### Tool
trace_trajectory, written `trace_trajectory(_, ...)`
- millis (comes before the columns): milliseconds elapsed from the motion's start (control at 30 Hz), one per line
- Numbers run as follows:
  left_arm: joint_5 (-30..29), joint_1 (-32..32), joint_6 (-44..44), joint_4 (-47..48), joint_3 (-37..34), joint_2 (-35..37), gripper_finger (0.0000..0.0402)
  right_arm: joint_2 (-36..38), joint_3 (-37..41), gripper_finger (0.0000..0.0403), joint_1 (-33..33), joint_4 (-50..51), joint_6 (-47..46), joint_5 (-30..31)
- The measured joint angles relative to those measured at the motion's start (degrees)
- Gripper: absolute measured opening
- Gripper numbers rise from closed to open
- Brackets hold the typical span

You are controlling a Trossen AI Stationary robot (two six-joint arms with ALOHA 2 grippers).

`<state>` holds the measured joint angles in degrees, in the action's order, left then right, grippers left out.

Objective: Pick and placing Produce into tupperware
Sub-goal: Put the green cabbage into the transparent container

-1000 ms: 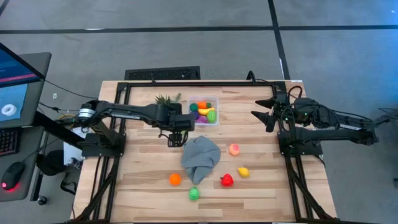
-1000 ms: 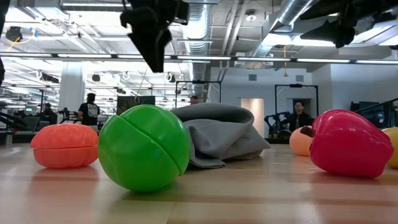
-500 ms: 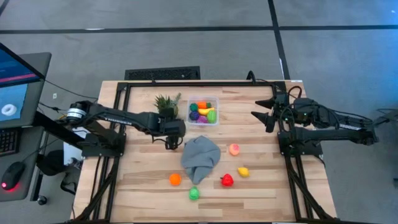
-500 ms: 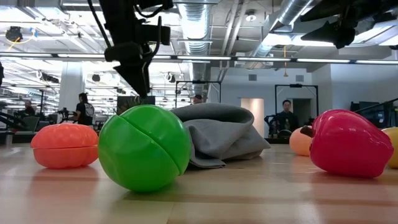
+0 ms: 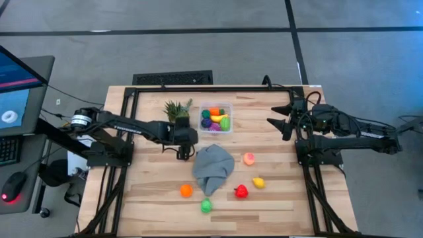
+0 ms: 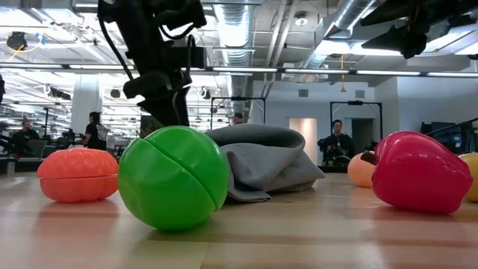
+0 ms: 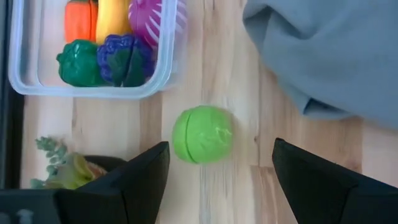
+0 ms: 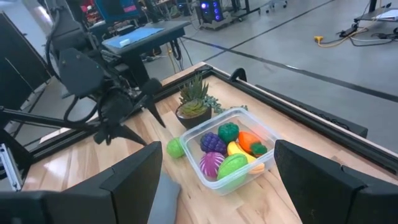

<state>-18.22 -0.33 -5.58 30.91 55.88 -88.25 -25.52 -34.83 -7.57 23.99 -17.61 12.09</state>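
Left gripper (image 5: pixel 182 153) poised with fingers spread and empty above a green ball (image 7: pixel 202 134) lying on the wood just outside the tupperware (image 5: pixel 216 118).

The left wrist view reveals that ball, between the two fingers and between the container's wall and the grey cloth (image 5: pixel 213 166); from above the arm hides it. The right gripper (image 5: pixel 281 121) waits, open and empty, at the table's right side. Five loose pieces show in the high view: orange (image 5: pixel 186 190), green (image 5: pixel 207 205), red (image 5: pixel 241 192), yellow (image 5: pixel 258 182) and peach (image 5: pixel 249 158). The tupperware, far of centre beside one potted plant (image 5: pixel 176 109), holds about six pieces.
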Motion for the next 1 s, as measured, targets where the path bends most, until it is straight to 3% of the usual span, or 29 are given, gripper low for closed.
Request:
trace_trajectory(533, 10.37, 7.68, -5.54, -3.87, 0.00, -0.02, 0.0274, -0.01, 0.00, 0.0333, 0.00, -0.02, -0.42, 1.29)
trace_trajectory(667, 11.27, 9.39, -3.46, -3.55, 0.00, -0.02, 0.0275, -0.01, 0.00, 0.0333, 0.00, -0.02, -0.39, 1.30)
trace_trajectory(800, 16.28, 11.18, -2.14, -3.64, 0.00, -0.04, 0.0285, -0.01, 0.00, 0.0333, 0.00, -0.02, -0.20, 1.47)
trace_trajectory(1000, 16.41, 11.47, -4.42, -3.88, 0.00, -0.21, 0.0304, 0.00, 0.00, 0.0333, 0.00, -0.04, -0.13, 1.49)
